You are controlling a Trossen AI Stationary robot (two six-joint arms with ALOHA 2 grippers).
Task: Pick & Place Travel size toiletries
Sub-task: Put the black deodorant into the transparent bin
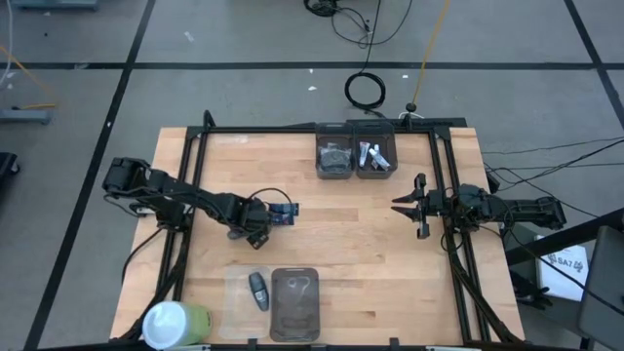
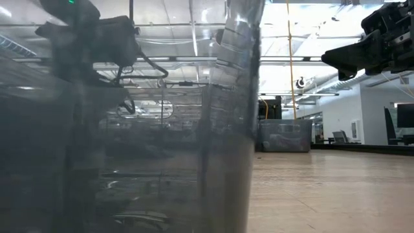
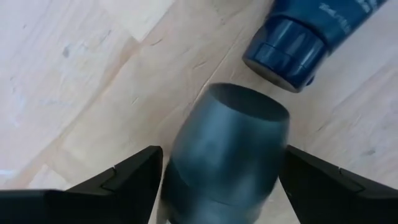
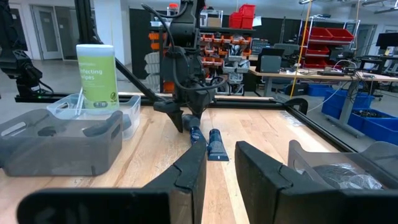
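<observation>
My left pincer [image 1: 261, 220] hangs low over the left part of the table with a grey bottle [image 3: 227, 152] sitting between its two fingers [image 3: 121, 180]; the fingers stand on either side of the bottle, close to its flanks, but I cannot tell whether they press it yet. Just ahead of my fingertips lies a blue tube [image 3: 311, 31], cap end toward me and nearly touching the grey bottle. To do this well, I judge I should close squarely across the bottle's widest part, not near its rounded end, since the smooth curved body could squirt forward out of a shallow pinch. I would also keep my tips clear of the blue tube, so that closing does not nudge it or trap its cap. Once the grip feels firm, a straight lift before any sideways travel should keep the bottle from dragging on the wood. The two bins [image 1: 353, 156] at the far edge, already holding small items, look like the likely destination. My right pincer [image 1: 414, 205] waits, slightly open, well off to the side near those bins.
</observation>
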